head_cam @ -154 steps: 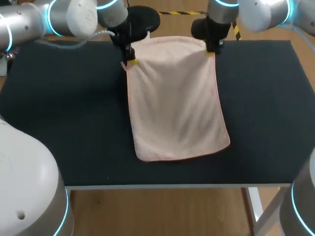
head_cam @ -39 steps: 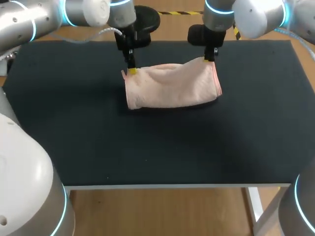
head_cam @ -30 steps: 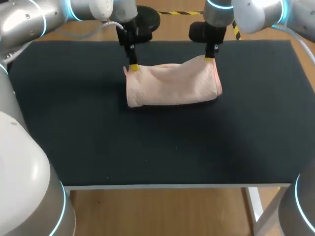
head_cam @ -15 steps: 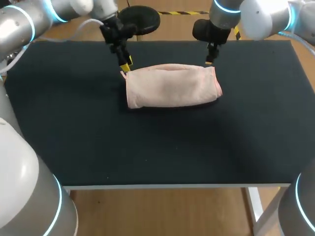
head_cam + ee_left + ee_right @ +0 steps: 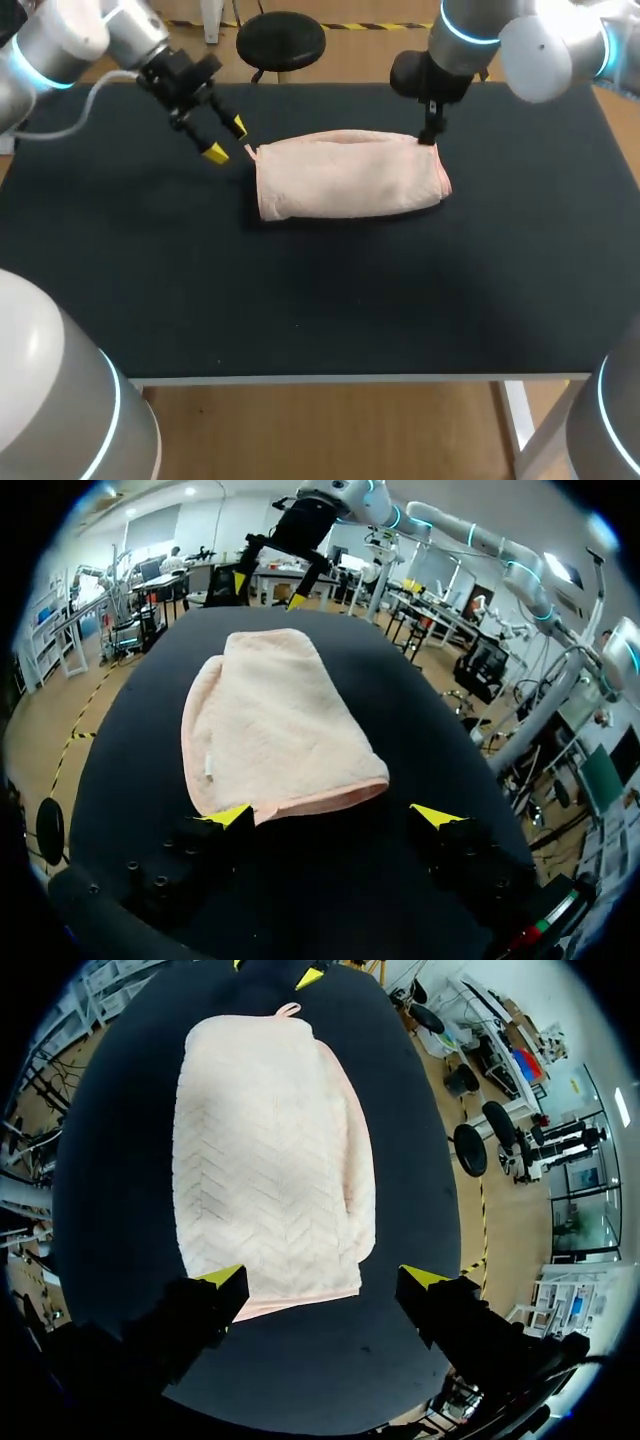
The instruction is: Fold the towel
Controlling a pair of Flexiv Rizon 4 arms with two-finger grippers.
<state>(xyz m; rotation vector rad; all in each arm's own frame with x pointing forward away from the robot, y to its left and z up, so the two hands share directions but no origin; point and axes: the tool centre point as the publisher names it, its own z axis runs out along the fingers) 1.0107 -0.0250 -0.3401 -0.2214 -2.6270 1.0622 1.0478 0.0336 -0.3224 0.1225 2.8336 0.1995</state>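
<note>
The pale pink towel (image 5: pixel 348 176) lies folded over in a short, wide bundle on the far half of the black table (image 5: pixel 320 300). My left gripper (image 5: pixel 225 140) hangs open just left of the towel's left end, clear of the cloth. In the left wrist view the towel (image 5: pixel 270 720) lies ahead of the open left gripper (image 5: pixel 332 815), its near edge by one tip. My right gripper (image 5: pixel 430 135) is over the towel's far right corner. Its own view shows the right gripper (image 5: pixel 322 1278) open, with the towel (image 5: pixel 265 1150) ahead of it and nothing between its fingers.
The table's front edge (image 5: pixel 320 378) runs across the lower part of the head view. Its far edge lies just behind both grippers. Black surface stretches to either side of the towel and in front of it.
Both grippers have opened and let go of the towel's far edge, which has dropped flat. My left gripper has drawn away to the left; the right has stayed over its corner.
</note>
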